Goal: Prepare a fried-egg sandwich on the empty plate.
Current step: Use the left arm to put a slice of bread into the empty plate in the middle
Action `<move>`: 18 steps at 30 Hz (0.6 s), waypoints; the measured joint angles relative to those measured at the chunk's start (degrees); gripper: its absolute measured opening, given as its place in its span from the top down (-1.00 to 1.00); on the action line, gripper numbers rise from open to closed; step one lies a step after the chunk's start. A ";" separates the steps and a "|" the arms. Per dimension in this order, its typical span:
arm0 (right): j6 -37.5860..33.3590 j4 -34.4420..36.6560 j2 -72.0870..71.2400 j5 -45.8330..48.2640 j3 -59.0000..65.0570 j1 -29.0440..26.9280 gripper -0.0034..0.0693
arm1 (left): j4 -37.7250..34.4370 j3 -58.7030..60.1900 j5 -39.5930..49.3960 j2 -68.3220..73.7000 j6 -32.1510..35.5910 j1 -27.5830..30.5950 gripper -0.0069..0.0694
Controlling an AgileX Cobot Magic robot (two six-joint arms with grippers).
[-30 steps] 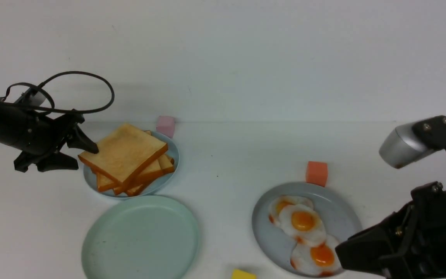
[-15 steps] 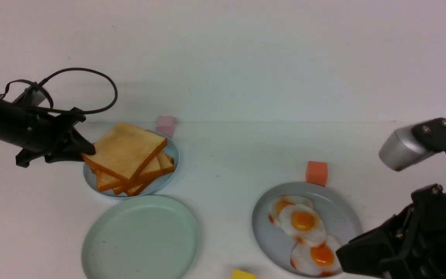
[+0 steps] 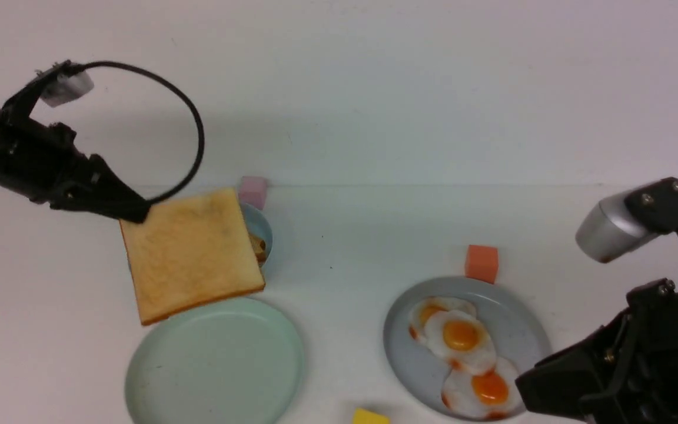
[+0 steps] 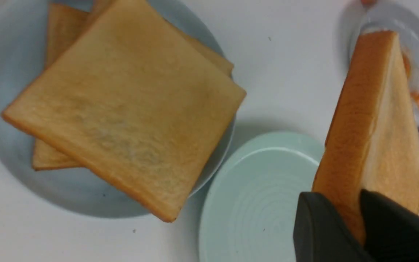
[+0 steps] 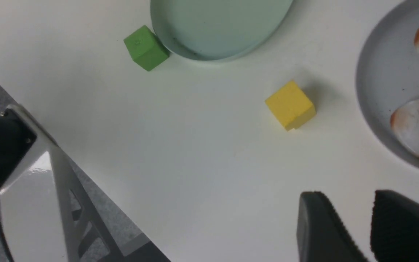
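A: Sandwich status?

B: Not built. The mint plate [image 3: 215, 359] is bare, near left of the surface, just in front of the toast plate [image 3: 261, 227].

A: First slice?

B: One toast slice [image 3: 189, 253] is in the air, with the left jaws pinching it at a corner. It hangs tilted. In the front view its lower edge overlaps the mint plate's far rim. The rest of the pile [image 4: 122, 105] sits on its own plate.

A: How to do this step well?

B: My call: carry it on over the plate's middle and level it out. Get low before letting go, because a corner grip lets the slice swing. Dropped from height it may land half over the rim. Lay it flat and centred so the egg has room.

A: Anything in the way?

B: A green cube [image 5: 146, 48] is just beside the plate's rim and a yellow cube [image 5: 290, 104] is near. Neither is on the plate.

A: Right side?

B: The right jaws are partly spread with nothing between them. They are well above the table by the egg plate [image 3: 515, 318], and the eggs [image 3: 459, 335] are untouched.
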 joint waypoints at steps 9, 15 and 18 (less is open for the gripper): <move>0.00 -0.32 0.00 -1.07 -0.04 0.00 0.24 | 2.88 6.90 -5.24 1.87 9.60 -7.01 0.47; 0.00 -0.21 0.00 -1.02 -0.04 0.00 0.24 | 7.50 7.12 -9.11 4.31 9.73 -9.11 0.47; 0.00 -0.21 0.00 -1.02 -0.04 0.00 0.24 | 7.84 7.14 -10.05 4.97 9.73 -9.11 0.47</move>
